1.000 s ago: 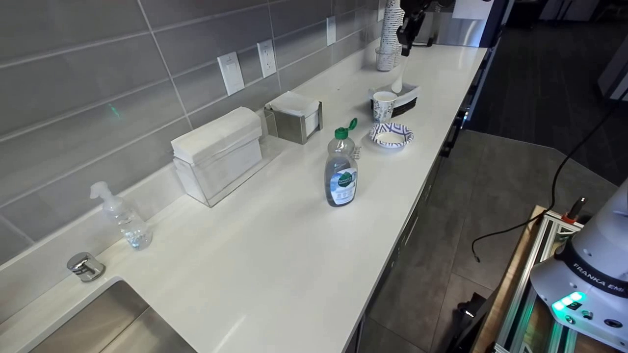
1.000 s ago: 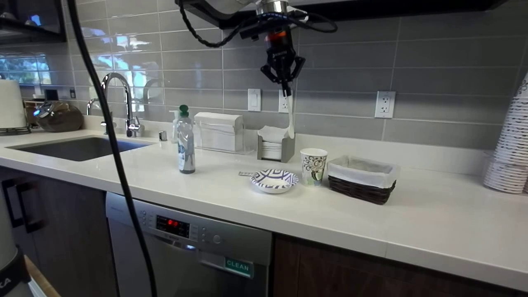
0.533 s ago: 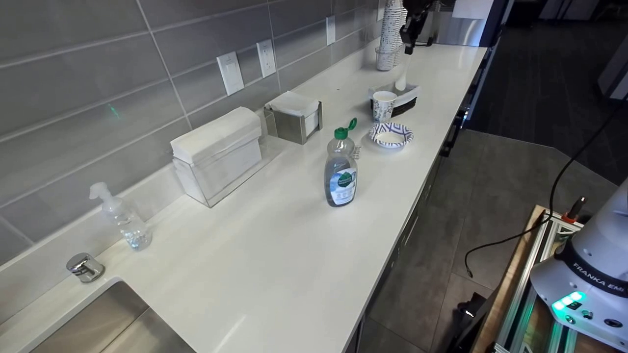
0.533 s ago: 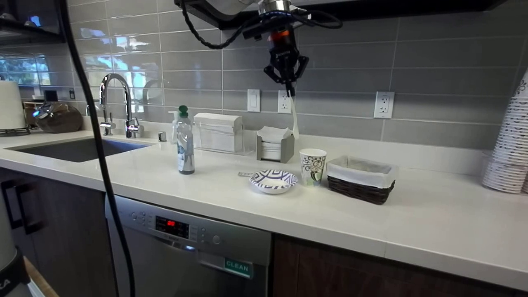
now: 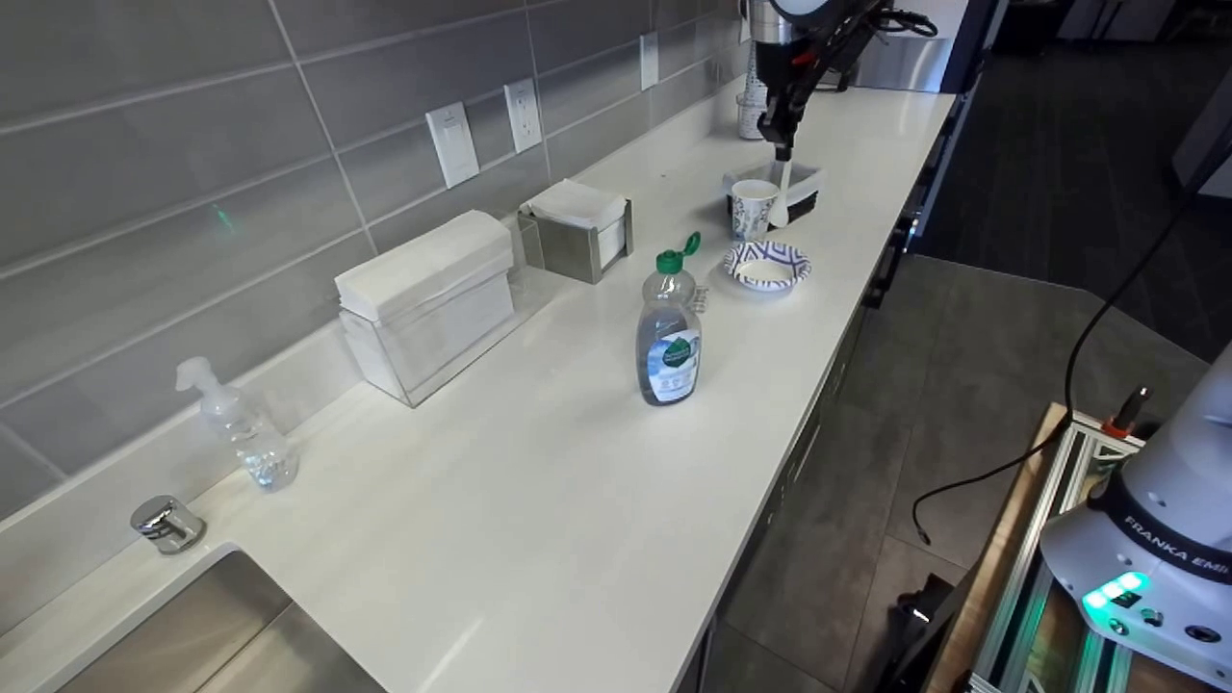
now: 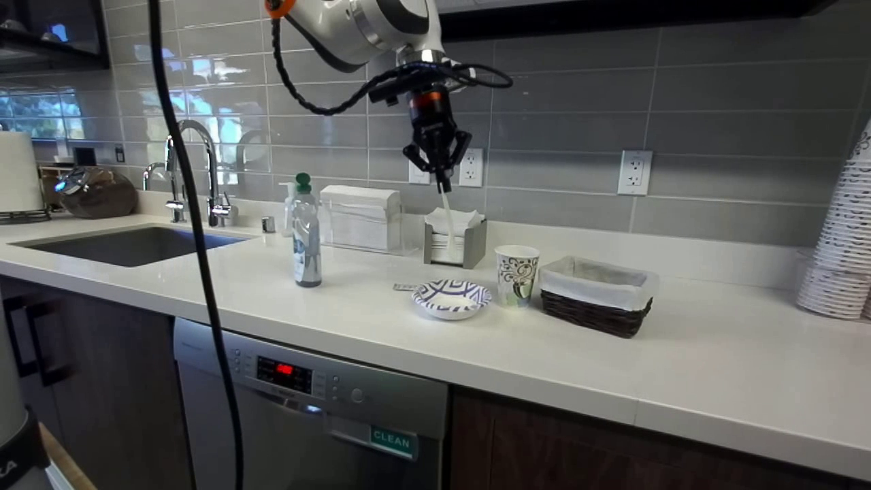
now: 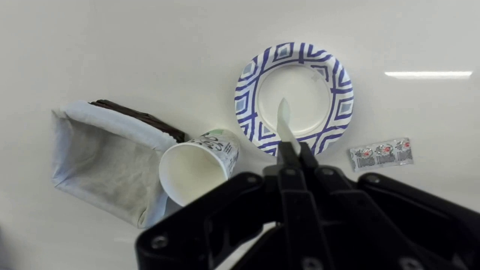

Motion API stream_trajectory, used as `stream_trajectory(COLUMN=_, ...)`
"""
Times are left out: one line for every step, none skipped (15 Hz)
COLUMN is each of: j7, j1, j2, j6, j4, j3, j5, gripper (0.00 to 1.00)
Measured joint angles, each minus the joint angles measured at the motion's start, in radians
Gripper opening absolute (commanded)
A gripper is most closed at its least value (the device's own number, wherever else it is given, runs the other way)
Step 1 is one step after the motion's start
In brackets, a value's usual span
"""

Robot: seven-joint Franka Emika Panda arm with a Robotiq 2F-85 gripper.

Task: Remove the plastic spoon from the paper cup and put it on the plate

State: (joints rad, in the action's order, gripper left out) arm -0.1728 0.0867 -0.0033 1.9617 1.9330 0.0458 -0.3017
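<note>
My gripper (image 5: 783,152) is shut on the handle of a white plastic spoon (image 5: 781,204), which hangs bowl down. In an exterior view the gripper (image 6: 444,187) holds the spoon (image 6: 449,228) above the counter. In the wrist view the fingertips (image 7: 295,149) pinch the spoon (image 7: 284,118), whose bowl overlaps the plate (image 7: 340,108), a white paper one with blue markings. The plate (image 6: 422,296) stands on the counter and its inside holds nothing. The paper cup (image 6: 516,278) is upright and beside the plate; in the wrist view the cup (image 7: 191,174) looks empty.
A dark lined basket (image 6: 595,313) stands beside the cup. A silver packet (image 7: 381,153) lies by the plate. A soap bottle (image 5: 671,356), napkin holder (image 5: 568,245) and towel box (image 5: 433,298) are on the counter. A cup stack (image 6: 837,252) is farther along.
My gripper has come down with the spoon and moved left in an exterior view, toward the plate's side. The spoon stays in the gripper. Cup and plate have not moved.
</note>
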Motion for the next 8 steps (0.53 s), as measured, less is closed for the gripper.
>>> stream_trajectory(j7=0.037, j1=-0.007, j2=0.007, j6=0.000, j4=0.008, j3=-0.003, j5=-0.004, gripper=0.01)
stream_trajectory(j7=0.075, j1=-0.011, j2=0.016, j6=-0.005, j4=0.013, j3=-0.004, j5=-0.005, gripper=0.01)
stream_trajectory(j7=0.109, j1=-0.011, j2=0.026, j6=-0.022, j4=0.014, j3=-0.004, j5=-0.005, gripper=0.01)
stream_trajectory(j7=0.141, j1=-0.011, j2=0.035, j6=-0.046, j4=0.014, j3=-0.003, j5=-0.005, gripper=0.01)
stream_trajectory(j7=0.170, j1=-0.010, j2=0.044, j6=-0.071, j4=0.013, j3=-0.001, j5=-0.006, gripper=0.01)
stream_trajectory(j7=0.199, j1=-0.010, j2=0.052, j6=-0.095, j4=0.013, j3=0.002, j5=-0.007, gripper=0.01)
stream_trajectory(j7=0.228, j1=-0.010, j2=0.060, j6=-0.118, j4=0.012, j3=0.005, j5=-0.008, gripper=0.01)
stream_trajectory(j7=0.257, j1=-0.010, j2=0.069, j6=-0.136, j4=0.011, j3=0.008, j5=-0.010, gripper=0.01)
